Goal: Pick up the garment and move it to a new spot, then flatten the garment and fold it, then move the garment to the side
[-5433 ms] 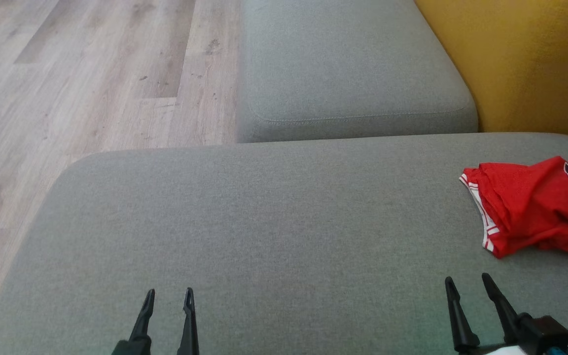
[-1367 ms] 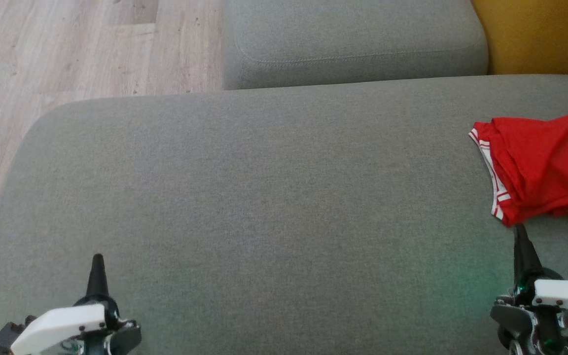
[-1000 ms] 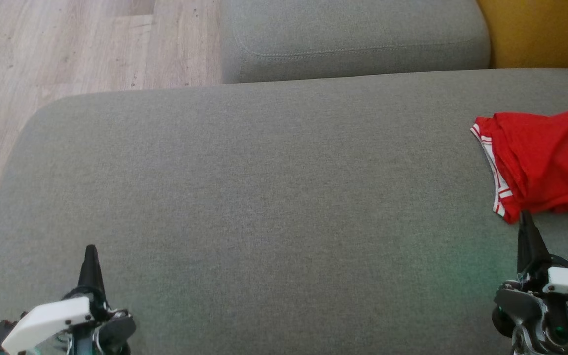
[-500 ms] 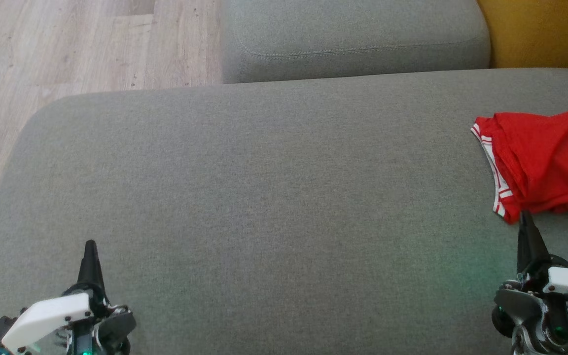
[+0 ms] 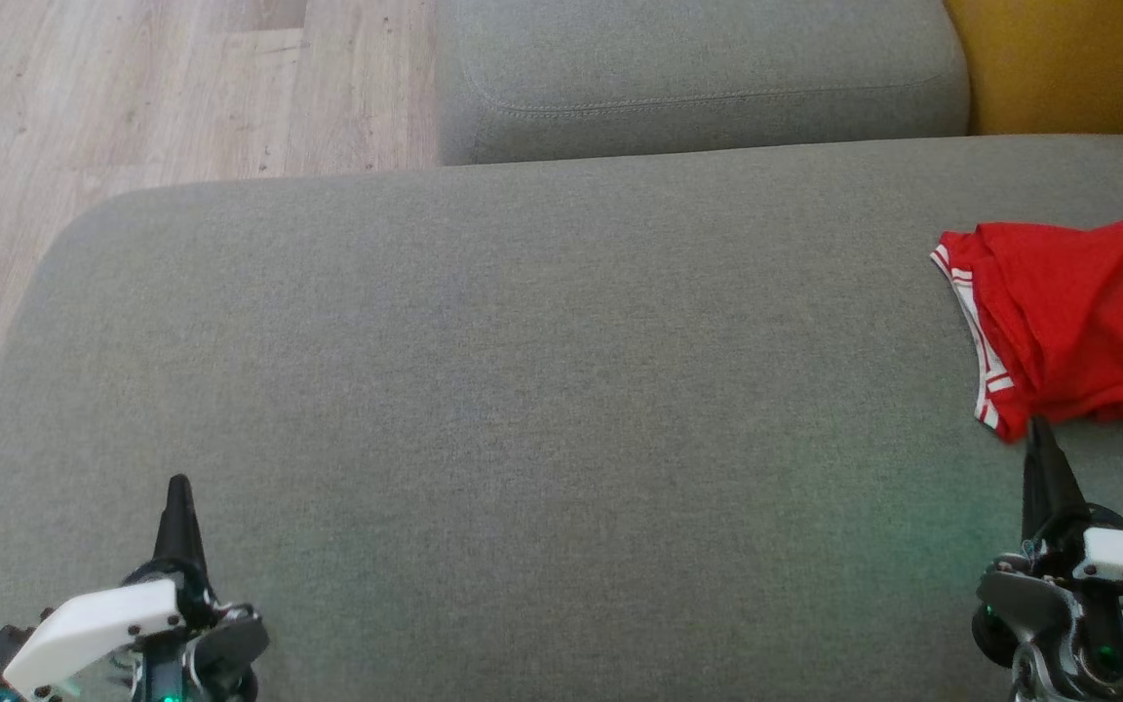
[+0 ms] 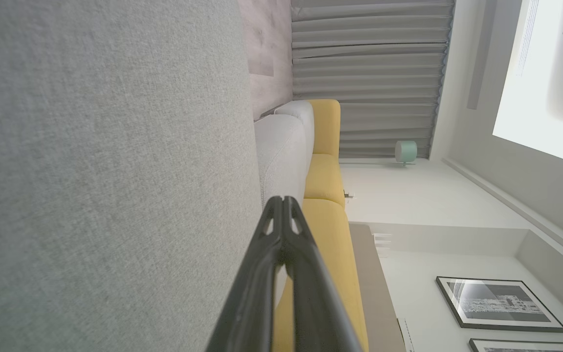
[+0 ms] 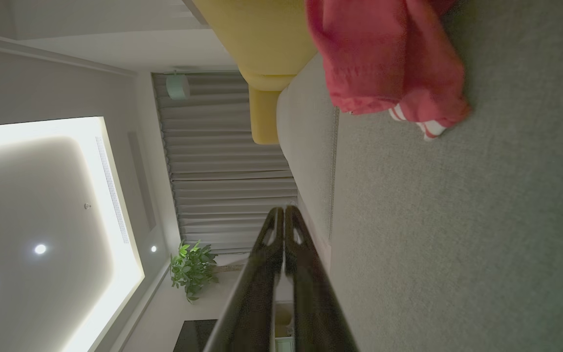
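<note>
The garment point(image 5: 1078, 312) is a red jersey with white-striped trim, lying crumpled at the right edge of the grey sofa seat point(image 5: 522, 390); the right wrist view shows the garment point(image 7: 384, 63) too. My right gripper point(image 5: 1037, 434) is shut, turned on edge, its tip just below the garment's lower left corner, and the right gripper point(image 7: 284, 210) holds nothing. Far from the garment, at the lower left, my left gripper point(image 5: 177, 487) is shut above the seat. The left gripper point(image 6: 282, 200) has its fingers pressed together and empty.
A second grey cushion point(image 5: 698, 68) lies beyond the seat. Wooden floor point(image 5: 133, 97) is at the upper left, past the seat's rounded edge. A yellow cushion point(image 5: 1068, 58) stands at the upper right. A potted plant point(image 7: 191, 269) shows in the room.
Since five seconds ago the camera tilted down, and both grippers turned on edge and shut. Over the last second nothing has visibly moved.
</note>
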You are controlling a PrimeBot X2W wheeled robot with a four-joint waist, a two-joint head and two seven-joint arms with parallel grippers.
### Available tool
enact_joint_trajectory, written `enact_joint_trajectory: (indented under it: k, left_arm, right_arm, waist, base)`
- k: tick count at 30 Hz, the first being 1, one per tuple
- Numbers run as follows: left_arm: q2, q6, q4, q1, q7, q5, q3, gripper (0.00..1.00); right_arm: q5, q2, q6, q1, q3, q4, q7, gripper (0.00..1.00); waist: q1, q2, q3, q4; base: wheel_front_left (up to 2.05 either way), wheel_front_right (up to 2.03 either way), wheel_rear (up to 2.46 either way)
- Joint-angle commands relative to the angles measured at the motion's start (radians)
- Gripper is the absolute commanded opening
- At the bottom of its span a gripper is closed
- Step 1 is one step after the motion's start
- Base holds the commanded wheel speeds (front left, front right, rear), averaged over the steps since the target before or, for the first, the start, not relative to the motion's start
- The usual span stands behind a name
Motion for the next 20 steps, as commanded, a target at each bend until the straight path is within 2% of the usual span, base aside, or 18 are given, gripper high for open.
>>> enact_joint_trajectory:
  k: [1,20]
  left_arm:
    - [0.004,-0.007,-0.036,-0.048,0.003,-0.005,0.040,0.00]
    - [0.004,-0.007,-0.036,-0.048,0.003,-0.005,0.040,0.00]
  right_arm:
    - [0.007,-0.004,0.007,-0.054,0.021,-0.037,0.006,0.00]
    - [0.007,-0.004,0.007,-0.054,0.021,-0.037,0.006,0.00]
  waist:
    - [0.0000,0.0000,0.000,0.000]
    - [0.0000,0.0000,0.000,0.000]
  base:
    - [0.00,0.00,0.00]
    - [0.00,0.00,0.00]
